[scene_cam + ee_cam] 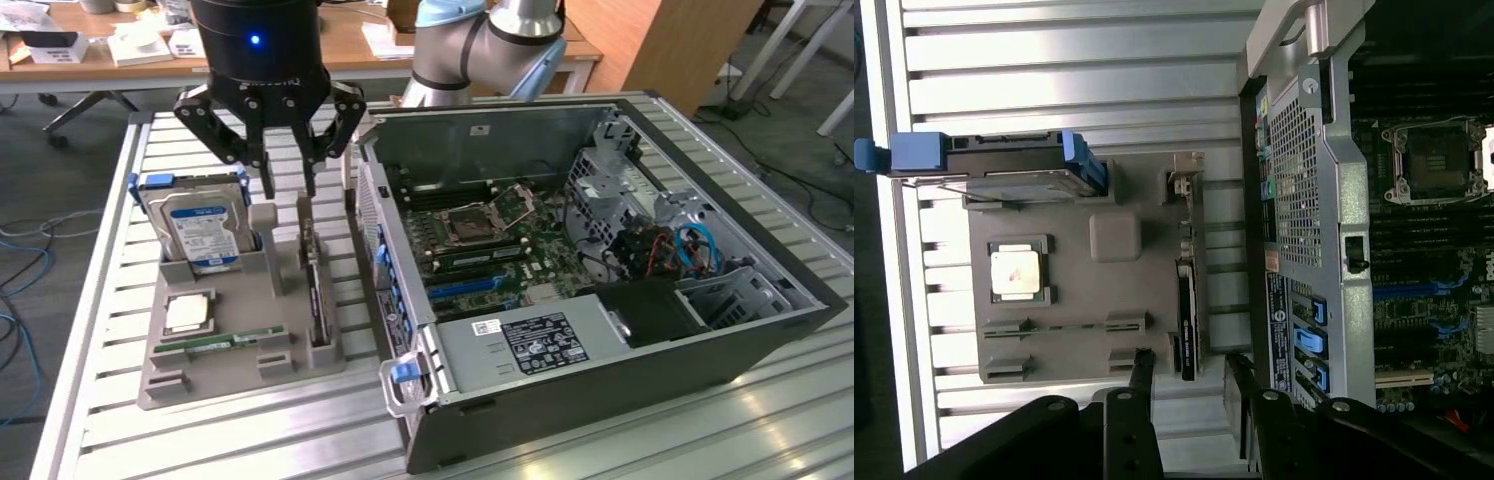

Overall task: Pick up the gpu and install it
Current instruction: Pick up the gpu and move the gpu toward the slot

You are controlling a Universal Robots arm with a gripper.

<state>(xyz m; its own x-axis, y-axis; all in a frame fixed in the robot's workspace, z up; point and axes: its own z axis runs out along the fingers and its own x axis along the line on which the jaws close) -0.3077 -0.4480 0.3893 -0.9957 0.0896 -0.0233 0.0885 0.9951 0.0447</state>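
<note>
Computer case [561, 410]: lies on its side with the panel off, closest to me, taking up the exterior view's right half of the table [267, 440].
Blue handle [400, 375]: sits at the case's near corner, facing the tray.
Power supply [527, 345]: silver box with a dark label, at the near end inside the case.
Motherboard [494, 240]: on the case floor, with the bare processor socket towards the far end.
Tray [227, 375]: grey parts holder just beside the case, on the exterior view's left.
Gpu [318, 300]: stands on edge in the tray slot nearest the case; from the wrist it reads as a thin dark strip [1187, 320]. It is not in the case.
Gripper [288, 185]: hangs over the far end of the tray, above the gpu's slot.
Fingers [267, 175]: spread apart and gripping nothing; from the wrist, the card's edge lines up with the gap between them.
Hard drive [200, 230]: upright at the tray's far corner, blue-and-white label showing.
Processor [187, 313]: flat in its recess, nearer than the drive.
Memory stick [200, 343]: narrow green strip, just nearer than the processor.
</note>
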